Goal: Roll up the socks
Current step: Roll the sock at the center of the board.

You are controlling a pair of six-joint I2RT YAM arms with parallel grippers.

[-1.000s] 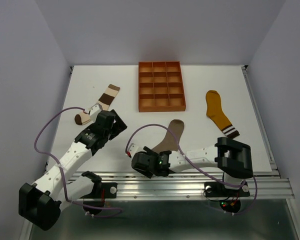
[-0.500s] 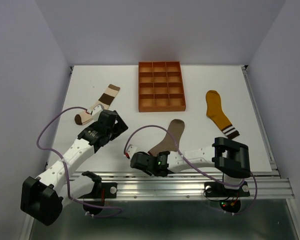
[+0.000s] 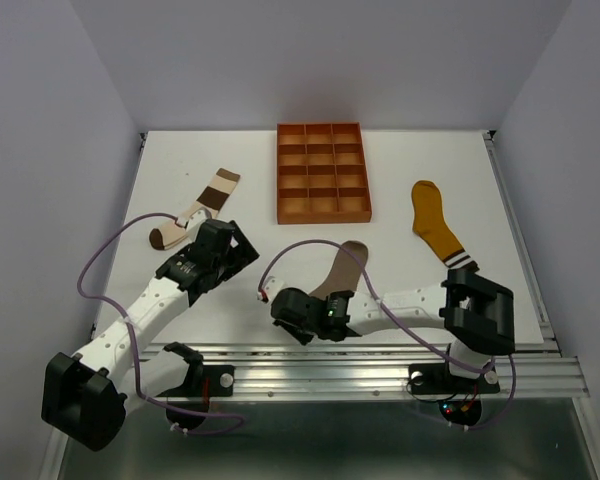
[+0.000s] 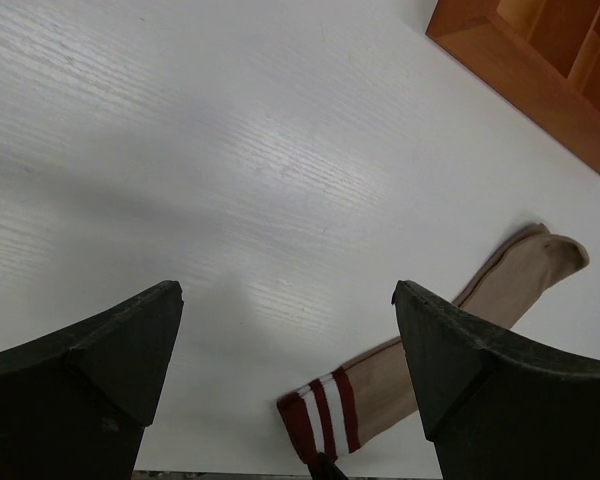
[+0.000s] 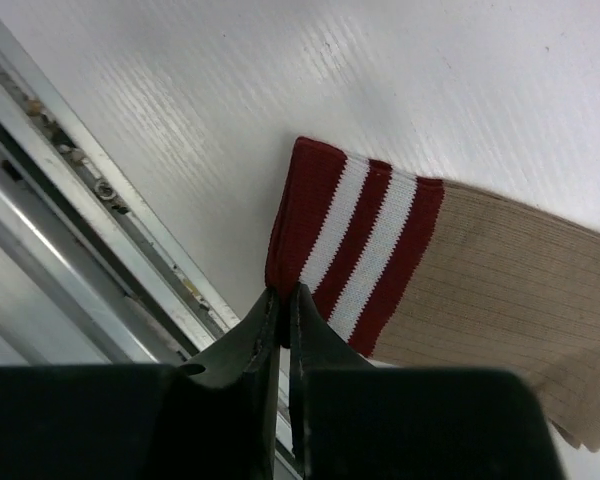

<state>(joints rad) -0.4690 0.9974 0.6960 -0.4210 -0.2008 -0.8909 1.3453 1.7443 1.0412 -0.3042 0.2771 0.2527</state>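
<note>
Two fingers [image 5: 238, 340] of the right gripper [image 5: 282, 300] are pressed together, pinching the near corner of the maroon-and-white cuff [image 5: 352, 242] of the taupe sock [image 5: 500, 280]. That sock lies flat on the white table [image 3: 430, 160] close to the near rail, its toe pointing toward the orange tray [image 3: 322, 217]. The left gripper [image 4: 287, 290] hangs over bare table to the sock's left, its fingers spread wide and holding nothing. The brown-cream-white sock [image 3: 202, 205] lies flat beyond it, and the mustard sock [image 3: 435, 228] lies well apart at the right; neither looks rolled. Judging by this, the first roll is only starting at the cuff. The next move probably calls for turning the pinched cuff over toward the toe, with the left gripper steadying the leg against sliding.
</note>
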